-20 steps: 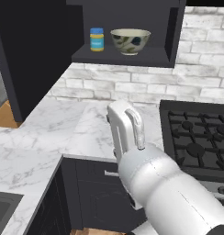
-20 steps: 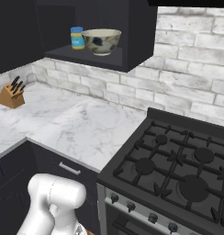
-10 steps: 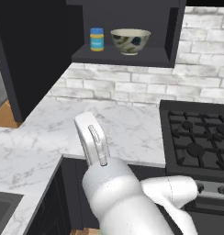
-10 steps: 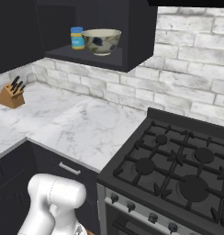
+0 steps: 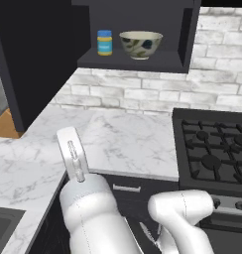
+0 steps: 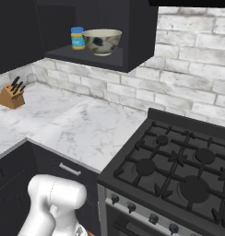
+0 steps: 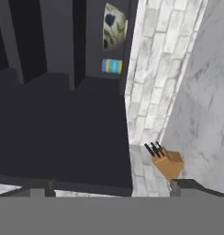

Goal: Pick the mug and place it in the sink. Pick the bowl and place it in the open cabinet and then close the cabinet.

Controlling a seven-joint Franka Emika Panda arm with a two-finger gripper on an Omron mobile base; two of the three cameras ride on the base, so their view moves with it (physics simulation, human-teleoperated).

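The beige bowl point(image 5: 141, 43) point(image 6: 102, 40) point(image 7: 114, 25) stands inside the open dark wall cabinet point(image 5: 143, 63) point(image 6: 133, 41), on its shelf beside a blue jar point(image 5: 104, 42). The cabinet door point(image 5: 38, 59) hangs open to the left. My gripper point(image 7: 113, 189) is open with nothing between its widely spread fingertips, well away from the cabinet; the hand view is rolled sideways. A corner of the dark sink point(image 5: 3, 225) lies at the lower left. The green mug is out of view.
A marble counter point(image 5: 118, 141) runs under the cabinet. A black gas stove point(image 6: 179, 166) stands to its right. A wooden knife block point(image 6: 11, 94) point(image 7: 166, 161) sits at the counter's far left by the brick wall. Low dark cabinets point(image 5: 125, 191) are below.
The arm's upper link has swung to the left in the left base view, and more of the white elbow has come into sight. The bowl and the cabinet have not moved.
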